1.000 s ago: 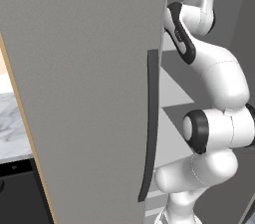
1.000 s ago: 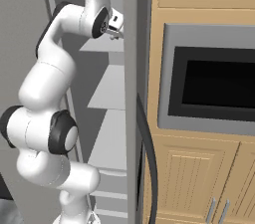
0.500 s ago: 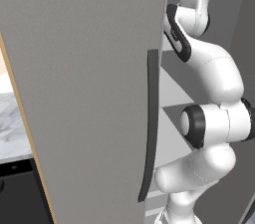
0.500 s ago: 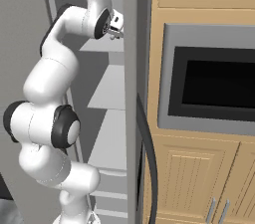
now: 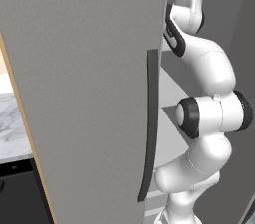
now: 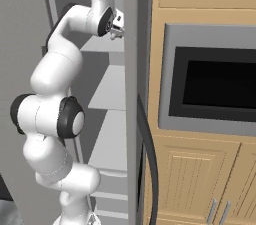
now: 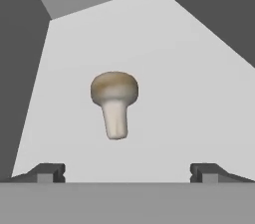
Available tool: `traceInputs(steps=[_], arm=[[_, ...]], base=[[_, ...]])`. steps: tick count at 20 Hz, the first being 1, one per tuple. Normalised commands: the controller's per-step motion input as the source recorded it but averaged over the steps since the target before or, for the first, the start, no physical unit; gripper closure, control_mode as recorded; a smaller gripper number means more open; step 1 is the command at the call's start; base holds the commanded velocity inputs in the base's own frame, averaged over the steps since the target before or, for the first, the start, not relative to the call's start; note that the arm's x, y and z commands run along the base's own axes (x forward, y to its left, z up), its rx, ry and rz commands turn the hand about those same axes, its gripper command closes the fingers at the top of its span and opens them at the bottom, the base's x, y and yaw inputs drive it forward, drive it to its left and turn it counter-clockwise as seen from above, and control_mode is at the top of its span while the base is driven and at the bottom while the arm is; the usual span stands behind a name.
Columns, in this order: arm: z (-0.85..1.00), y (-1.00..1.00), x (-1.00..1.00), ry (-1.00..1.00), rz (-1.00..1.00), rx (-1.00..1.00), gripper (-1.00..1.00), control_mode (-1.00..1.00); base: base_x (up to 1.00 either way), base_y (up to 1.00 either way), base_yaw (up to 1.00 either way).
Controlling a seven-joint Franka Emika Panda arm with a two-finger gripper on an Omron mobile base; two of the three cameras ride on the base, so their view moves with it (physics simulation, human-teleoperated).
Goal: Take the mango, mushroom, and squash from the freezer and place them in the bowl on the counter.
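Hand view shows the mushroom [image 7: 114, 102] lying ahead between the spread, empty fingertips [image 7: 46, 171] of the gripper [image 7: 127, 172], while over the last second the arm has leaned deeper onto the freezer [image 5: 89, 93] shelf, so grasping looks next.

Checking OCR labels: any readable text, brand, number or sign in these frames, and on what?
None readable. The freezer door and handle, its shelves, the mushroom, the built-in oven and the wood cabinets are all plain, without lettering.
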Motion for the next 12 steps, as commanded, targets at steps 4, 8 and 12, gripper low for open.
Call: traceInputs(steps=[4, 8, 12], arm=[[0.00, 0.01, 0.21, 0.03, 0.00, 0.00, -1.00, -1.00], [-0.02, 0.02, 0.11, 0.04, 0.01, 0.00, -1.00, -1.00], [-0.07, 0.01, 0.21, 0.01, 0.01, 0.00, -1.00, -1.00]], base=[[0.00, 0.00, 0.00], [0.00, 0.00, 0.00], [0.00, 0.00, 0.00]])
